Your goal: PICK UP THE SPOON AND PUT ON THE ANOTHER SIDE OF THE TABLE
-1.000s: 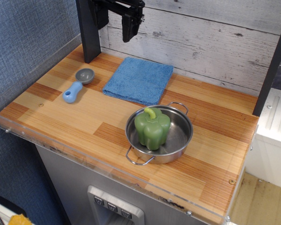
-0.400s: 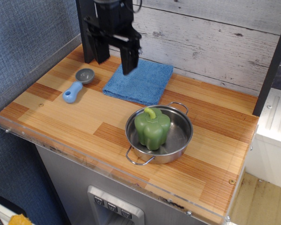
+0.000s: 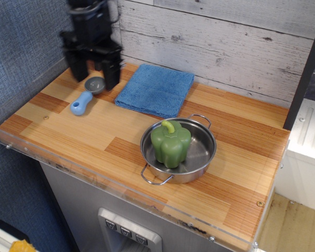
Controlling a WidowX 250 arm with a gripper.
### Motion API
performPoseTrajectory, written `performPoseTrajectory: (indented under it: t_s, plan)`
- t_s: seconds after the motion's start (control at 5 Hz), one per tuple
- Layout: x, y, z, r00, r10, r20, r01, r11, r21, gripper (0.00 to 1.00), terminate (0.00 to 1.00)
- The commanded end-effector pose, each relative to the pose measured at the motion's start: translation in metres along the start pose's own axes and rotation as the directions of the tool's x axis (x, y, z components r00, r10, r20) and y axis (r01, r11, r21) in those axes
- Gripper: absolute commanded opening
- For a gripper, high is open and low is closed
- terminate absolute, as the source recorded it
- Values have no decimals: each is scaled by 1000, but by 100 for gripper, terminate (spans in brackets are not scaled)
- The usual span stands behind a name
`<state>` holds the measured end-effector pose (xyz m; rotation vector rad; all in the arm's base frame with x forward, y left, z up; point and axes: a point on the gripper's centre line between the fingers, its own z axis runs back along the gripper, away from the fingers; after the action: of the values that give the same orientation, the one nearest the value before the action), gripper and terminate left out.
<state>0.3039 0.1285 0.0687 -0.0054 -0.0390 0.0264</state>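
- My gripper [image 3: 94,73] hangs over the back-left part of the table [image 3: 115,137], its two dark fingers [image 3: 112,75] spread wide apart and holding nothing.
- The picture is blurred around my arm, so I cannot tell how high my fingertips are above the wood.
- The spoon [image 3: 87,94] lies flat on the table near the left edge, just in front of and below my gripper as the camera sees it.
- Its long axis runs diagonally: the round grey bowl points toward the back wall and to the right, and the bulbous light-blue handle points toward the front-left corner.
- The grey bowl sits between my two fingers in this view; I cannot tell whether either finger touches it.
- The handle lies clear of my fingers, fully visible on the light wood planks.
- A folded blue cloth [image 3: 156,89] lies flat just to the right of the spoon's bowl, near the whitewashed plank wall [image 3: 226,42]; cloth and spoon are apart.
- A steel two-handled pot [image 3: 179,150] stands toward the middle-front of the table, well apart from the spoon.
- A green bell pepper [image 3: 170,143] stands upright inside the pot, its stem up.
- A clear acrylic edge [image 3: 68,163] runs along the front of the table and up its left side.
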Motion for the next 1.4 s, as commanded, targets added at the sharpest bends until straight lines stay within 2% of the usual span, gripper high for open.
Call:
performPoseTrajectory:
  t_s: [0.0,0.4,0.8,1.0,1.2]
  plan:
    - [-3,19,-12,994,107,28,-108,991,73,100,0]
    - [8,24,-40,983,161,92,-171,979,113,100,0]
    - [11,43,-55,978,189,93,-196,977,79,100,0]
    - [10,44,-54,979,177,97,-185,980,75,0,0]
    - [10,42,-46,982,154,109,-164,983,87,0,0]
